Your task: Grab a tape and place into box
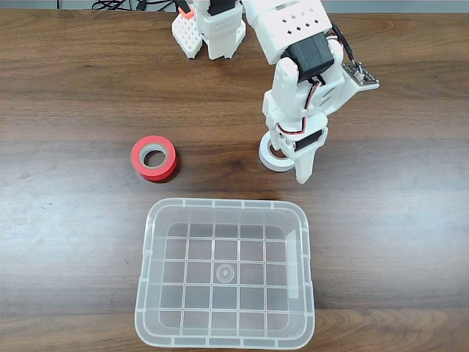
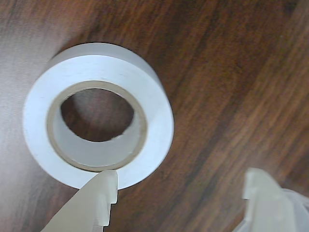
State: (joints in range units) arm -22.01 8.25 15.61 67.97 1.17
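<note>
A: Hovering low over the small white roll of tape with the round hollow core [image 2: 99, 128], the white two-finger gripper [image 2: 186, 203] has its fingers spread wide, nothing between them. In the wrist view one pale fingertip [image 2: 104, 198] sits at the roll's near edge, overlapping the ring, and the other stands well off to the right over bare dark wooden table [image 2: 231, 87].

B: So the roll is not centred in the gap?

A: No. It lies flat on the wood, up and to the left of the opening. In the fixed view the tape [image 1: 272, 158] peeks out beside the arm, just above the large clear plastic rectangular box with the grid-patterned bottom [image 1: 155, 220], which stands open and holds nothing.

B: What would make the grab a clean one?

A: I would judge two options. Either shift the gripper [image 1: 300, 167] so the whole ring falls between the fingers, or drop one finger into the core and pinch the wall. The near finger seems closer to the second. Either way, settle low before closing, or the roll may skate on the smooth wood.

B: And the red-orange roll with the grey core [image 1: 154, 158]?

A: It lies well to the left in the fixed view, apart from the arm and no obstacle. The carry to the box is short; lifting clear of the rim is what matters.
</note>
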